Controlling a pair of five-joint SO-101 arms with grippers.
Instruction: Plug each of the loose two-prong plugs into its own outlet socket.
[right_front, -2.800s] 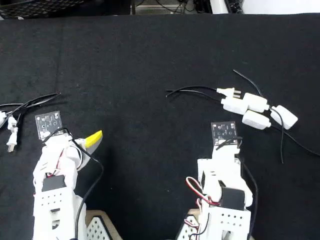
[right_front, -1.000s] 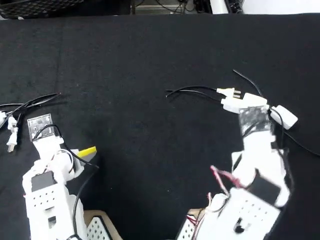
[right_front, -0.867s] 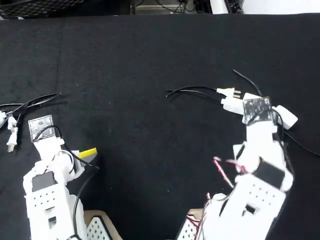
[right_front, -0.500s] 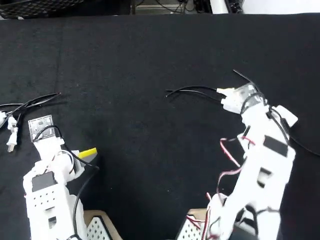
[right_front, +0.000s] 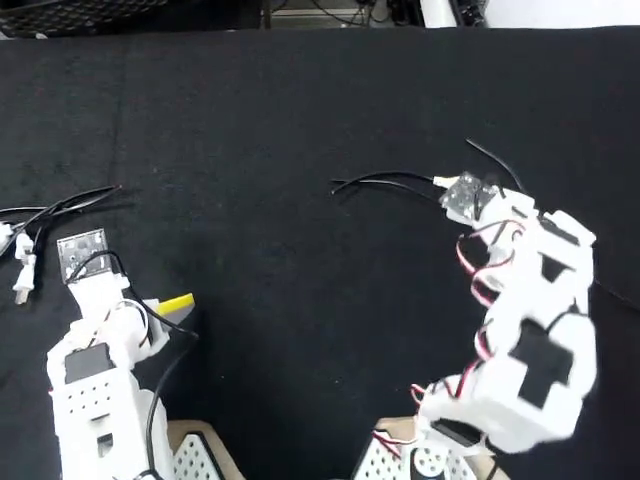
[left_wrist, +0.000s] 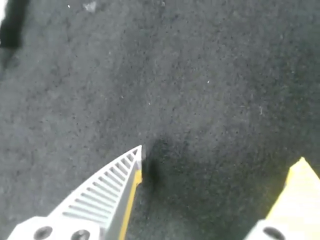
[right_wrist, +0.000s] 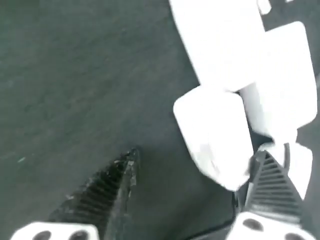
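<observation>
The right end effector (right_wrist: 198, 154) gapes open over a white socket (right_wrist: 215, 135) near the desk's (right_front: 300, 100) right edge. The left end effector (left_wrist: 220, 155), also open, hangs over bare desk near a plug (right_front: 22, 270) at the left edge. Plugs look light, hard, cord-tugged: pinch the body behind the prongs; sockets will likely slide.

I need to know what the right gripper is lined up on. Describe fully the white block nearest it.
The white block is a smooth, plastic-looking box with rounded corners, lying on the black cloth. It sits between the open fingers of the right gripper, close to one fingertip, not yet gripped. Its far end seems to touch two more white blocks. Slots or prongs cannot be made out.
</observation>
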